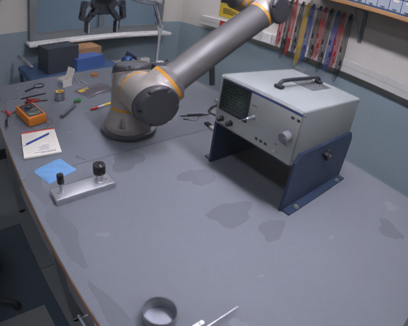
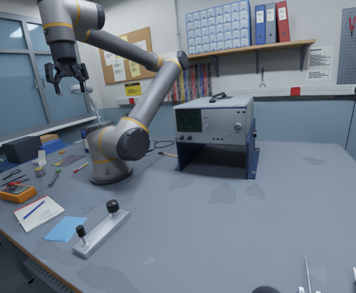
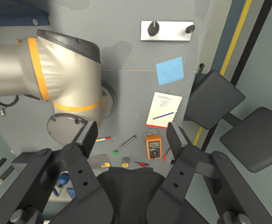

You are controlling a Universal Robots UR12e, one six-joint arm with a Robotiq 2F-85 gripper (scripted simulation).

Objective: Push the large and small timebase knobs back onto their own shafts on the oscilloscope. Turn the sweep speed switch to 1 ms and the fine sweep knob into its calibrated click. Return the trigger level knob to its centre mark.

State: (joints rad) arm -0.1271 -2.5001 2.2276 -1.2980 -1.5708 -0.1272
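Observation:
The oscilloscope is out of sight in the wrist camera. It sits on a blue stand on the right of the bench. Its front panel shows a bare timebase shaft and a grey trigger level knob. The large black knob and the small black knob stand on pegs of a metal holder plate near the bench's left edge. My gripper hangs high above the bench's far left end, far from the knobs and the oscilloscope. It points down, is open and holds nothing.
A round metal dish sits at the near bench edge. An orange multimeter, a notepad with a pen and a blue cloth lie near the holder plate. The arm's base stands mid-bench. A chair sits beside the bench.

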